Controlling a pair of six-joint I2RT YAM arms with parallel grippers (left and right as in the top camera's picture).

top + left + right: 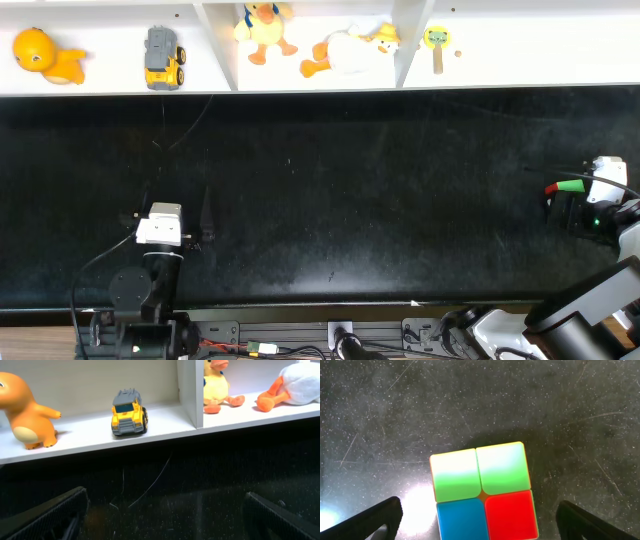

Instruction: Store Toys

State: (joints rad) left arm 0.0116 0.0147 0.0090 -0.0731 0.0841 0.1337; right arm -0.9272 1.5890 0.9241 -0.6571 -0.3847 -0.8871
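A small puzzle cube (482, 492) with green, blue and red squares lies on the black tabletop (470, 405). My right gripper (480, 527) hangs open just above it, one finger to each side, apart from it. From above, the cube (567, 186) peeks out red and green at the right gripper (566, 198), near the table's right edge. My left gripper (162, 517) is open and holds nothing, low over the table, facing the shelf. From above, the left gripper (176, 205) is at the front left.
A white shelf (320, 82) with dividers runs along the back. It holds an orange creature (45, 55), a yellow truck (163, 58), a yellow duck (265, 30), a white plush duck (350, 50) and a small green toy (437, 42).
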